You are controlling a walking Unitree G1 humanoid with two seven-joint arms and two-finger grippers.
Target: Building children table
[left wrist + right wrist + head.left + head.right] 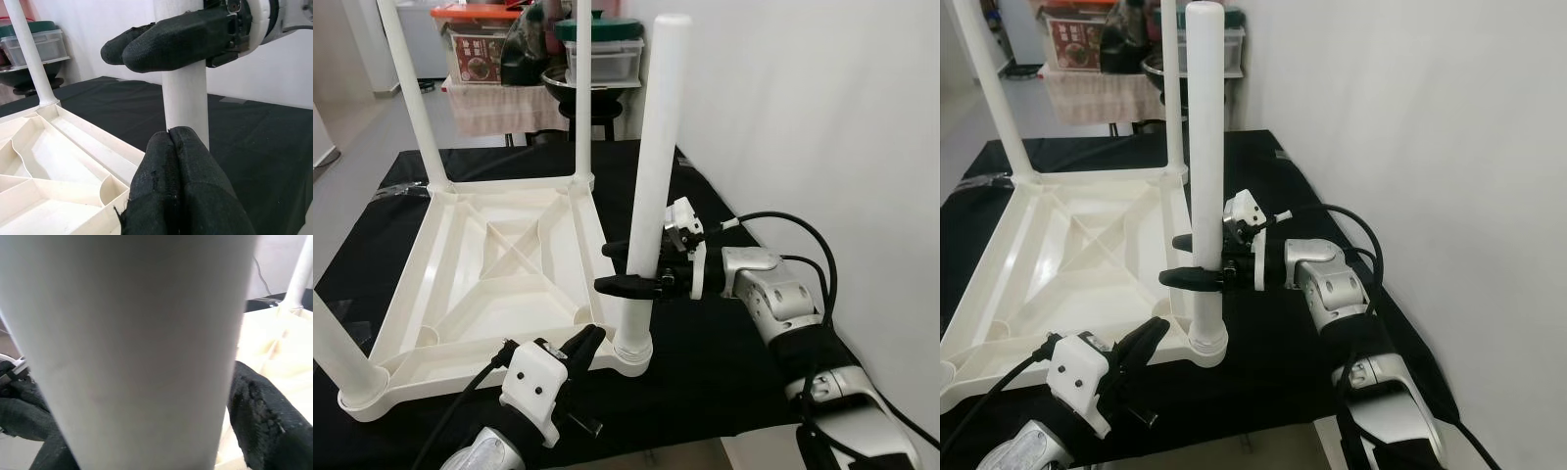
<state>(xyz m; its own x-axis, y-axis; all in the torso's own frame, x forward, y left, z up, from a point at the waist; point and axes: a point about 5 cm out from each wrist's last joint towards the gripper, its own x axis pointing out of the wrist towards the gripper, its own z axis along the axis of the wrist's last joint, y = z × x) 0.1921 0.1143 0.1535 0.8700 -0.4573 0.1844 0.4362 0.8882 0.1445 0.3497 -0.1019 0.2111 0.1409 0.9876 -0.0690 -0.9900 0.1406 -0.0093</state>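
Nearest the lens, at the bottom left of the left eye view, the left pincer is hovering with its two black fingers pressed together, tips just beside the corner socket of the upturned white children table. That table is lying top-down on the black-covered counter, filling the left and centre of the frame, its ribbed underside facing up. Rising from its near right corner, the white leg is standing upright in the socket, reaching toward the upper centre. The right pincer, coming in from the right edge, is clamping this leg below mid-height, one finger on each side. Other legs are standing at the far corners, upper left. Behind, at the top of the frame, stacked storage boxes are sitting on a shelf; one is carrying a dark red label whose writing is too small to read.
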